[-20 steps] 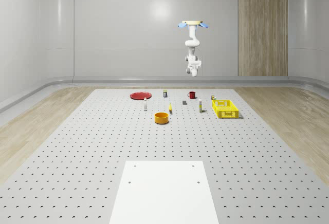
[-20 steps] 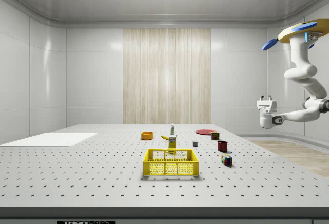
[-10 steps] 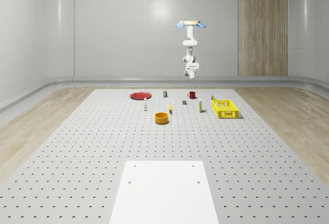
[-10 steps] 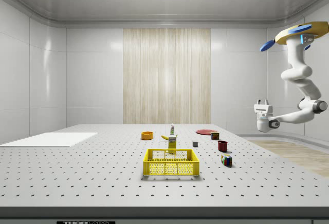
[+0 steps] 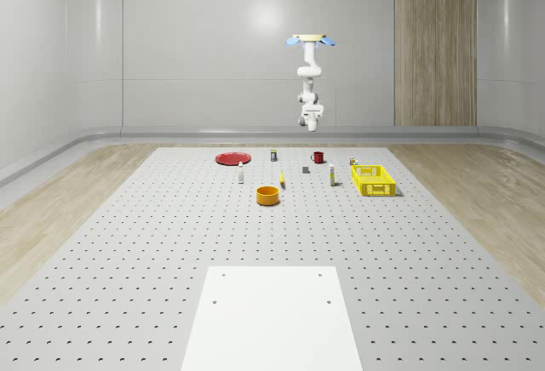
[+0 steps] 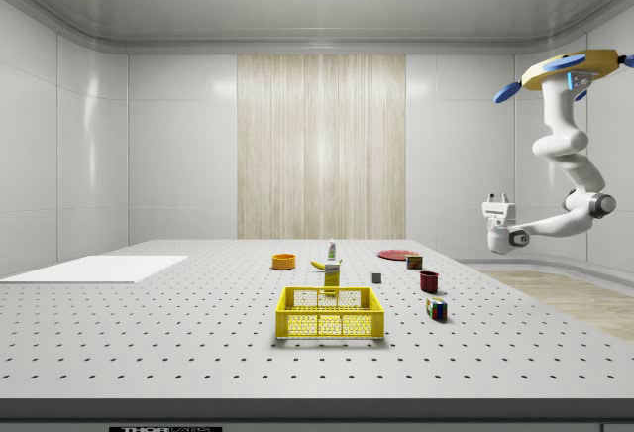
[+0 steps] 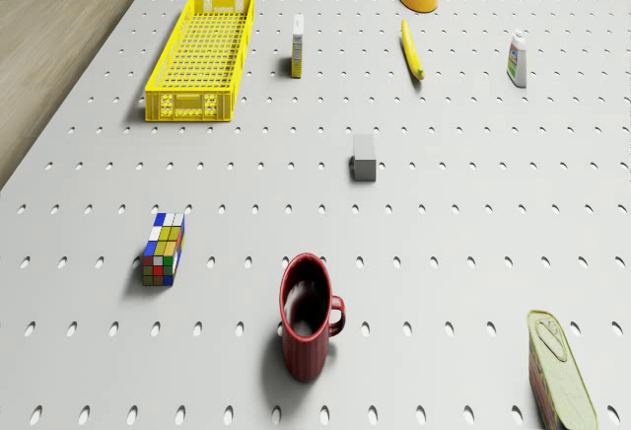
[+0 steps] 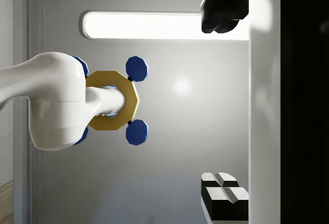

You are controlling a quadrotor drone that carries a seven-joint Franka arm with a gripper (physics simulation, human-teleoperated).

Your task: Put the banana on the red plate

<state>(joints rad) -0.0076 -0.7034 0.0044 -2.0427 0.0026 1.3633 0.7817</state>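
The yellow banana point(image 5: 282, 179) point(image 6: 318, 265) point(image 7: 411, 49) lies on the perforated table beside the orange bowl point(image 5: 268, 195). Farther back, toward the whole-scene view's left, sits the red plate point(image 5: 232, 158) point(image 6: 398, 254). The drone point(image 5: 311, 39) point(image 6: 570, 65) hovers high over the table's far edge, above the red mug point(image 5: 317, 157). Its arm is folded so that my gripper point(image 5: 311, 112) point(image 6: 495, 197) point(image 8: 222, 103) points upward, well above the table and far from the banana. In the wrist view its fingers point(image 8: 223, 196) stand wide apart, open and empty, with the drone's body point(image 8: 110, 100) beyond.
A yellow crate point(image 5: 373, 179) point(image 7: 200, 53), a carton point(image 7: 297, 45), a grey block point(image 7: 365, 157), a white bottle point(image 7: 517, 57), a Rubik's cube point(image 7: 163, 249) and a tin can point(image 7: 560, 371) stand on the table. A white sheet point(image 5: 272, 316) lies at the near end.
The drone and arm have drifted toward the whole-scene view's left and the side view's left. The gripper has sunk slightly. Nothing on the table has moved.
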